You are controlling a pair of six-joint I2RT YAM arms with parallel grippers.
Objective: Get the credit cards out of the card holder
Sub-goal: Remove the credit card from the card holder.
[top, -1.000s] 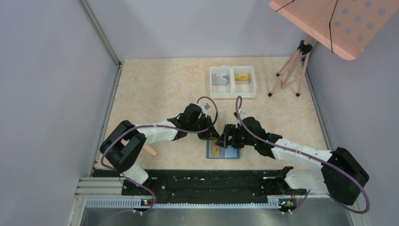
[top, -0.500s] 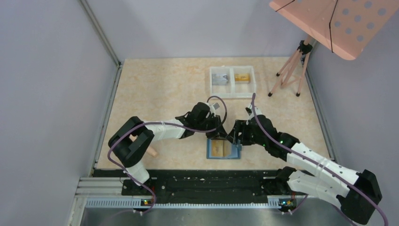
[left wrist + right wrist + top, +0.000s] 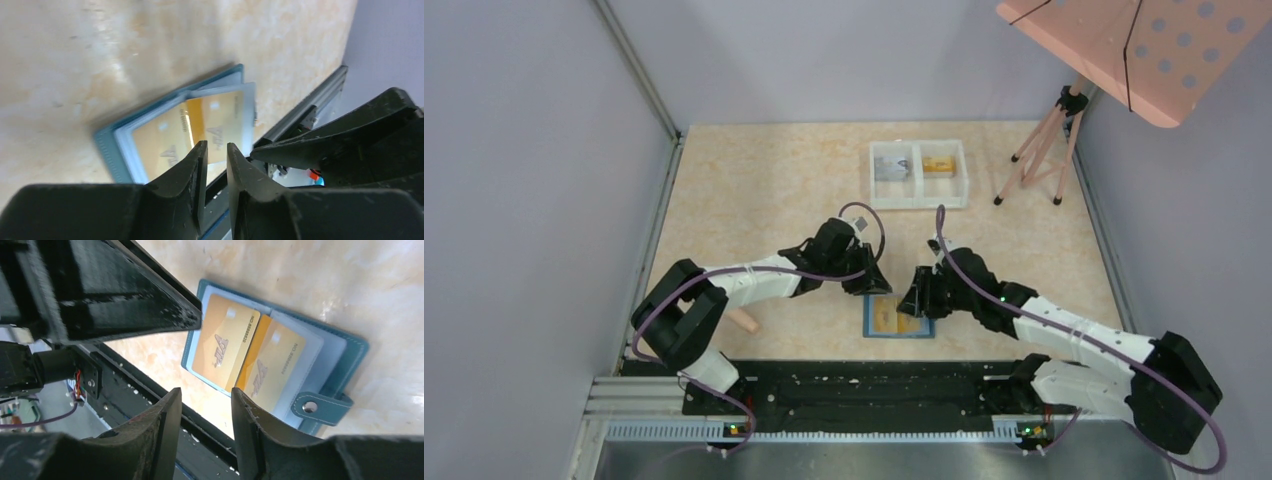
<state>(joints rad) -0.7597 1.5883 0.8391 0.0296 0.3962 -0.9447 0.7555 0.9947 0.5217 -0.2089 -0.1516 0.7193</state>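
The teal card holder (image 3: 886, 319) lies open near the table's front edge. Two orange-gold credit cards sit in its pale blue pockets, side by side in the right wrist view (image 3: 225, 342) (image 3: 270, 365); the snap tab (image 3: 320, 407) sticks out at one end. They also show in the left wrist view (image 3: 165, 145) (image 3: 220, 117). My left gripper (image 3: 871, 283) hovers at the holder's far left corner, nearly shut and empty (image 3: 216, 150). My right gripper (image 3: 914, 297) is over the holder's right half, partly open and empty (image 3: 206, 400).
A white two-compartment tray (image 3: 918, 200) stands at the back, with a greyish card (image 3: 890, 166) on the left and an orange one (image 3: 938, 162) on the right. A tripod (image 3: 1039, 150) stands at the far right. A black rail (image 3: 854, 385) runs along the front edge.
Both grippers had shifted right and away half a second ago and have come back over the holder. The holder and its cards have not moved.
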